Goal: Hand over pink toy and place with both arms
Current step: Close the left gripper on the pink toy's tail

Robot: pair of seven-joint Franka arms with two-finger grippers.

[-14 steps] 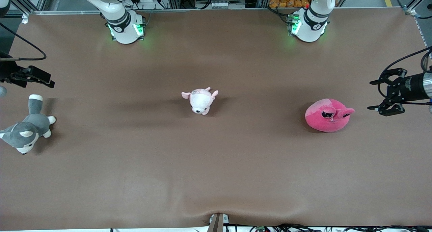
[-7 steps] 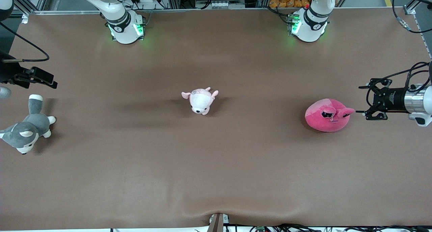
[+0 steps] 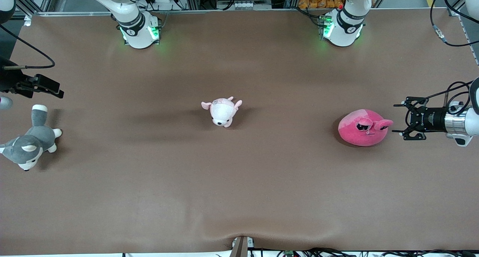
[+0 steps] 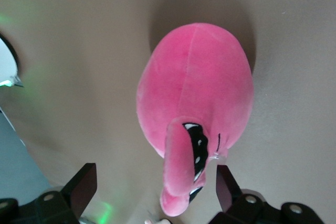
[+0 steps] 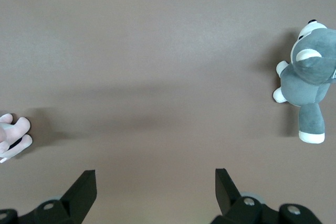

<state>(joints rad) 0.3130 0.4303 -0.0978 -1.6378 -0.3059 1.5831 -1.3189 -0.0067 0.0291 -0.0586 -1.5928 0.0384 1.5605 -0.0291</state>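
Note:
The pink toy (image 3: 362, 128) is a round hot-pink plush with dark half-lidded eyes. It lies on the brown table toward the left arm's end. My left gripper (image 3: 399, 119) is open and empty, higher than the toy and pointing at its ear from the table's end. In the left wrist view the toy (image 4: 194, 93) fills the middle, and one ear lies below and beyond the open fingers of the left gripper (image 4: 155, 177). My right gripper (image 3: 56, 90) is open and empty and waits over the right arm's end of the table; its wrist view (image 5: 155, 179) shows bare table between its fingers.
A pale pink-and-white plush animal (image 3: 222, 112) lies in the middle of the table, its paws showing in the right wrist view (image 5: 13, 135). A grey-and-white husky plush (image 3: 28, 144) lies at the right arm's end, under the right gripper, also in the right wrist view (image 5: 307, 77).
My left gripper has come in from the table's end toward the pink toy and now points at its ear. The right gripper has barely moved. The toys have not moved.

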